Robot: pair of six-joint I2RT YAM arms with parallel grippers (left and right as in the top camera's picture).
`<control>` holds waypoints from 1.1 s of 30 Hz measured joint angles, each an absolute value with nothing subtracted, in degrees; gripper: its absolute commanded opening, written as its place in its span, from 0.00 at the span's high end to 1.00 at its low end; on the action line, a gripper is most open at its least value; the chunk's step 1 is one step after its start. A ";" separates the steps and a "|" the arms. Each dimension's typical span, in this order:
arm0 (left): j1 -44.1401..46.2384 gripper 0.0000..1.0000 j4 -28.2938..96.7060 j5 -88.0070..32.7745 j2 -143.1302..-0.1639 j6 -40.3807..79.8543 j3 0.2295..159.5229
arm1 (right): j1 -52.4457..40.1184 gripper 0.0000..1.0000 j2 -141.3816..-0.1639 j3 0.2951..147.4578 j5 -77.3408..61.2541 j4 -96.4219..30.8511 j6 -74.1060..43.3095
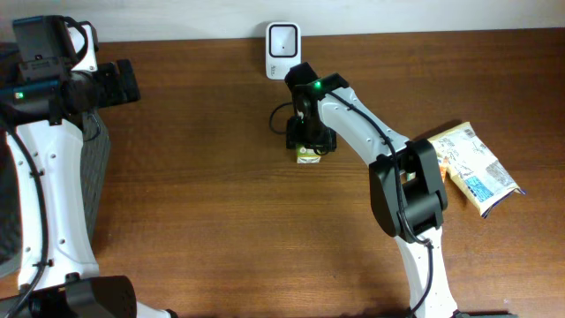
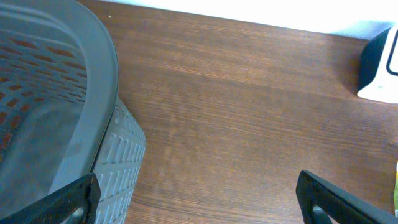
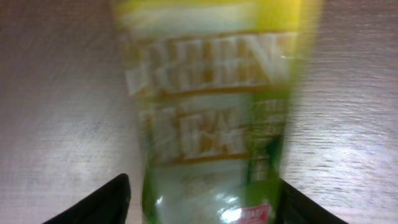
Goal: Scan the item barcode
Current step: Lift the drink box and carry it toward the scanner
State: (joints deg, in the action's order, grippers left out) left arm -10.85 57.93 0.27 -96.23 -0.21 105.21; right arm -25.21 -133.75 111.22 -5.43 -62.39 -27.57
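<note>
My right claw [image 3: 200, 186] straddles the yellow-green packet [image 3: 211, 118] on the table [image 1: 177, 194] near the scanner [image 1: 282, 49], jaws apart, not pinching. It looks light, soft, slick: I'd squeeze mid-body gently. Left claw [image 2: 199, 205] gapes idle.

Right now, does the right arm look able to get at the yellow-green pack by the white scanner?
Probably yes. The right gripper hangs over the yellow-green pack, its jaws standing either side of it, and nothing lies between.
</note>
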 measured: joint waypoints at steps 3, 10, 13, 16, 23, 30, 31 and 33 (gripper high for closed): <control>-10.85 0.01 57.95 0.27 -96.23 -0.21 105.21 | -25.10 0.38 -133.75 111.70 -9.32 -64.38 -18.48; -10.85 0.01 57.93 0.27 -96.23 -0.21 105.21 | -24.67 0.19 -133.75 112.07 -10.68 -63.96 -7.22; -10.85 0.01 57.93 0.27 -96.23 -0.21 105.21 | -22.79 0.19 -133.75 115.52 -14.04 -63.48 -7.05; -10.85 0.01 57.93 0.27 -96.23 -0.21 105.21 | -20.75 0.21 -133.75 117.30 -15.09 -61.14 -7.03; -10.85 0.01 57.93 0.27 -96.23 -0.21 105.21 | -20.27 0.38 -136.25 117.51 -14.87 -53.49 -9.39; -10.85 0.01 57.93 0.27 -96.23 -0.21 105.21 | -18.04 0.88 -138.30 117.54 -14.48 -53.80 -10.50; -10.85 0.01 57.93 0.27 -96.23 -0.21 105.21 | -17.98 0.92 -138.30 117.56 -14.48 -53.93 -10.72; -10.85 0.01 57.93 0.27 -96.23 -0.21 105.21 | -17.98 0.96 -138.30 117.80 -14.72 -54.68 -10.83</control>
State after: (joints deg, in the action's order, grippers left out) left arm -10.85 57.93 0.27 -96.23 -0.21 105.21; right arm -17.98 -138.30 117.80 -14.72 -54.68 -10.83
